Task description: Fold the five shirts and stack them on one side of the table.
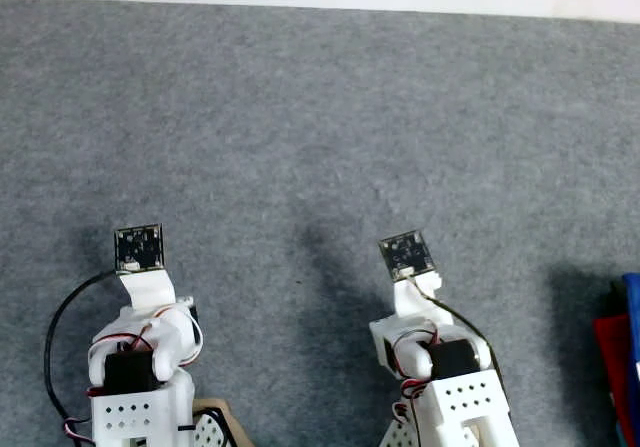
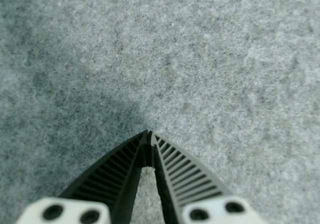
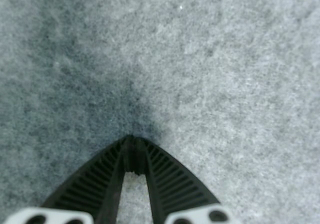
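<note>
Holds L fingers [image 2: 149, 137] pressed together over grey desk [image 1: 320, 117]; R fingers [image 3: 132, 141] likewise, tip to tip. Shows red + blue shirts [image 1: 614, 355] at desk's R edge.

high: set overhead, faced down on table [image 1: 320, 107], far | wrists: faced down past left gripper [image 2: 149, 135], right gripper [image 3: 132, 139], close | shared: probably near table strip

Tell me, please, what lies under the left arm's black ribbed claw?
Under the left arm's black ribbed claw, shut at its tips, lies the grey felt table surface. The strip directly beneath its fingers is covered by them, so nothing there can be checked.
</note>
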